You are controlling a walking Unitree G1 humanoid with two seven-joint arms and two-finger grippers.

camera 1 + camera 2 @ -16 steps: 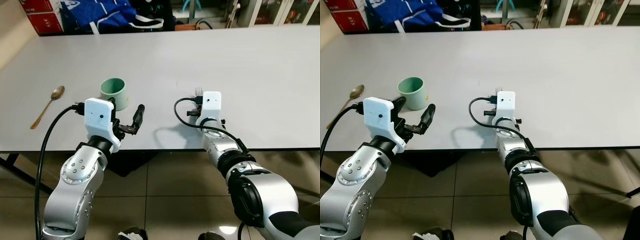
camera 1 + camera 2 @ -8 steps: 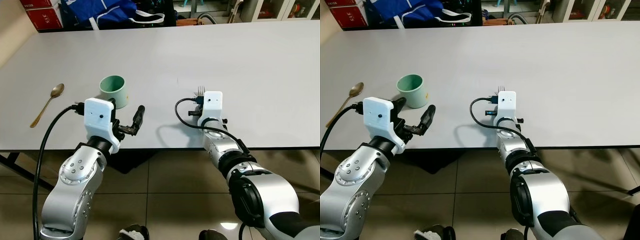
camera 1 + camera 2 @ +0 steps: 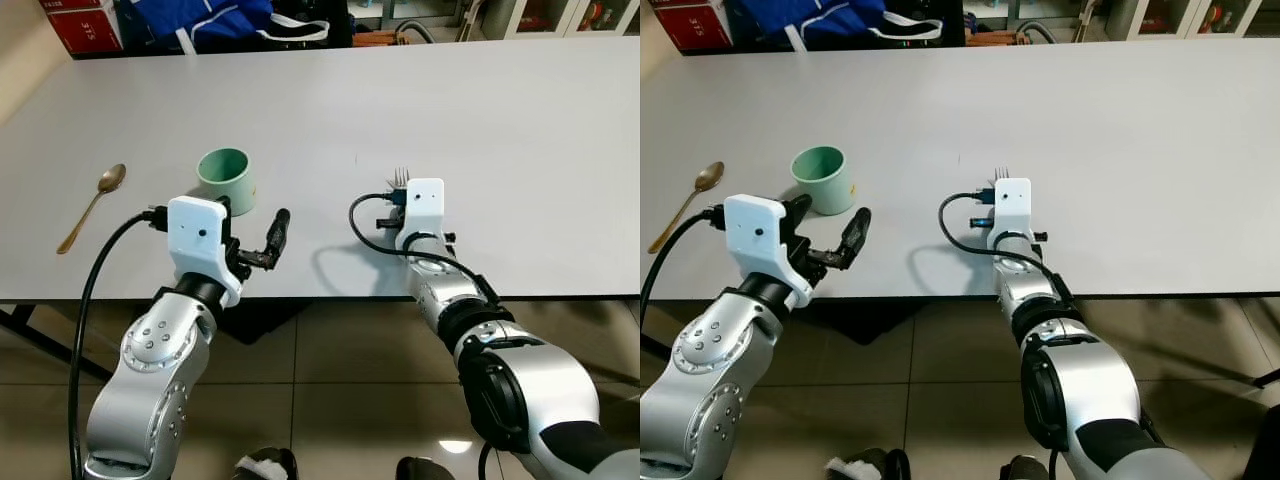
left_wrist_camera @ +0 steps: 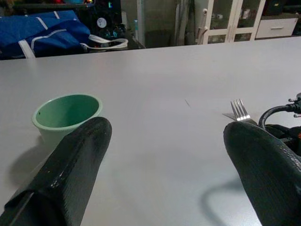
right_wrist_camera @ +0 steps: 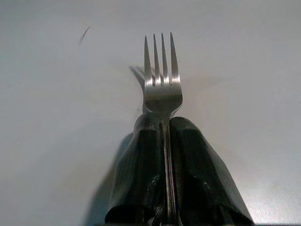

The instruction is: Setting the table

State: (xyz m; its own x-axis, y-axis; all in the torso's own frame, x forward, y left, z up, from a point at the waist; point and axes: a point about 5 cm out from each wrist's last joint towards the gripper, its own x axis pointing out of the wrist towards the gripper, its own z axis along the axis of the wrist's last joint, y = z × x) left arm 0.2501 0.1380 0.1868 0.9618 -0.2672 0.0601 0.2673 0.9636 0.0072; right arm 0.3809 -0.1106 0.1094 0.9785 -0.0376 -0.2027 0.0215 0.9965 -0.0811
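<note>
the right tool [image 5: 164,141] is clamped on a fork [image 5: 161,70], tines pointing away, low over the white surface [image 3: 480,120]. the left tool [image 4: 164,155] waits with fingers apart beside a green cup [image 3: 227,180]. best to lower the fork level, then release gently.

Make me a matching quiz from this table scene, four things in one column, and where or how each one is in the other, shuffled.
1. fork
2. green cup
3. spoon
4. left gripper

A. lying at the table's left edge
B. open, beside the cup
C. clamped in the right gripper
D. upright, just beyond the left gripper

Pairs: 1-C, 2-D, 3-A, 4-B
</note>
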